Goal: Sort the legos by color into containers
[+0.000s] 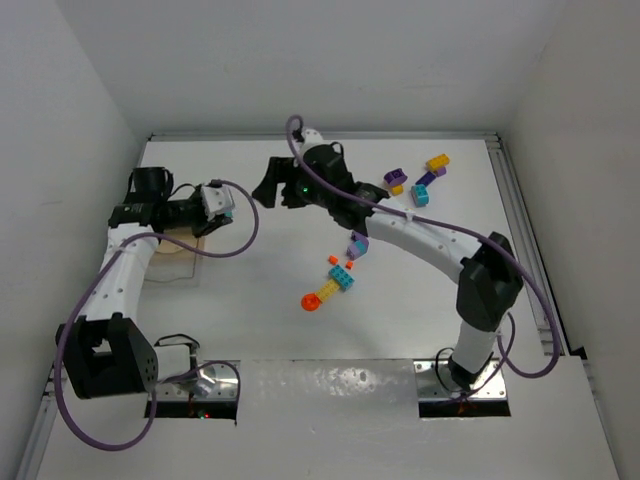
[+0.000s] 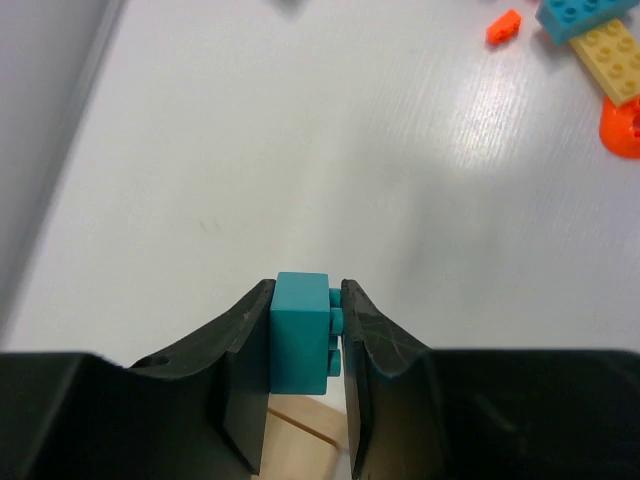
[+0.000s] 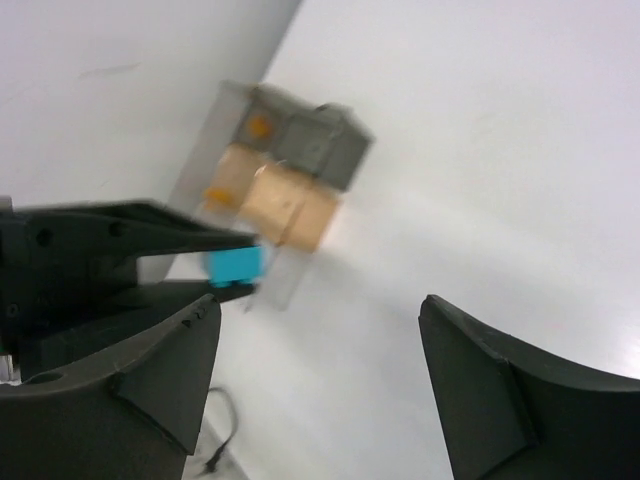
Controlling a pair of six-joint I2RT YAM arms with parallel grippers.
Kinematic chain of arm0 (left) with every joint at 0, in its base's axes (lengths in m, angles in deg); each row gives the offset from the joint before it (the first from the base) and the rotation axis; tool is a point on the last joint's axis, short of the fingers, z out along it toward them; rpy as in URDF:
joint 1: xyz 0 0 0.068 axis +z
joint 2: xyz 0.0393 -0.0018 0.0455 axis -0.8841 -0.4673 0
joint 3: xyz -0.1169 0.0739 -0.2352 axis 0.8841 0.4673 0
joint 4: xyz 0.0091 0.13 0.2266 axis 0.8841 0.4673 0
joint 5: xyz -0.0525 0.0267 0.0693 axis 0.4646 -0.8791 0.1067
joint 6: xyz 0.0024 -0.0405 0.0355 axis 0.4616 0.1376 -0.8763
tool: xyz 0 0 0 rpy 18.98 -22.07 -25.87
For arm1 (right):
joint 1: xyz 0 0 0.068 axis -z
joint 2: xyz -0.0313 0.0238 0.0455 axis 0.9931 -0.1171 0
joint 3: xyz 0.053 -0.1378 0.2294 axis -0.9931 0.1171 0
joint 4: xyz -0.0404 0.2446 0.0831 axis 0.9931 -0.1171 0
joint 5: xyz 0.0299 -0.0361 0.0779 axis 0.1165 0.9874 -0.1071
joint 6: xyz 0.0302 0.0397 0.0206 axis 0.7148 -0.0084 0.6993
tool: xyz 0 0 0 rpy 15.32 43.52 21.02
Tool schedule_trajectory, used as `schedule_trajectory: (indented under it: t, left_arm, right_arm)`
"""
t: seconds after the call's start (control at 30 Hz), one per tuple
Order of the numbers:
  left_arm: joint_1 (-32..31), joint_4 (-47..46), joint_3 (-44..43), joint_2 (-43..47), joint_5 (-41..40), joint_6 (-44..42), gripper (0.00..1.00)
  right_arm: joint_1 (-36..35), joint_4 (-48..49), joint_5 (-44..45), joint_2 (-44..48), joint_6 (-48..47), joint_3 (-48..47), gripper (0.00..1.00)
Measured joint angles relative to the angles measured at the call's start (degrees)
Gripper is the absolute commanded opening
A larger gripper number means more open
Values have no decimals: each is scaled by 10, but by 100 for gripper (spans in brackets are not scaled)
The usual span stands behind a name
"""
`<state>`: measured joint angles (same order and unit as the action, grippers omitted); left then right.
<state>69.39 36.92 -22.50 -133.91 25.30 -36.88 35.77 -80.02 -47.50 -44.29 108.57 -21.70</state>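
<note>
From above there are two arms and several containers (image 1: 190, 258) near the left edge of the surface. Loose legos (image 1: 343, 278) lie in two bunches, one in the middle and one near the far right corner. They are orange, yellow, teal and purple.

Left wrist: the left fingers (image 2: 245, 340) squeeze one teal brick (image 2: 300, 330) above the surface. Four more legos lie ahead.

Right wrist: the right fingers (image 3: 150, 370) are wide apart and hold nothing. The containers look blurry, with the teal brick just beside them.
</note>
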Motion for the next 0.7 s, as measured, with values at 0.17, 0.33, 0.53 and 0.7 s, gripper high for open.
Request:
schedule_trajectory:
  t: [0.17, 0.33, 0.53, 0.7]
  left_arm:
    - [12, -106, 25, -19, -126, 243, 0]
    - [74, -162, -79, -147, -282, 521, 0]
    - [112, -178, -146, -252, -383, 674, 0]
    - [108, -211, -122, -266, -424, 692, 1]
  right_arm:
    - [59, -32, 71, 67, -14, 44, 79]
    - [70, -39, 126, 120, -49, 97, 79]
    - [62, -47, 134, 129, -57, 139, 79]
    - [62, -54, 135, 129, -57, 148, 79]
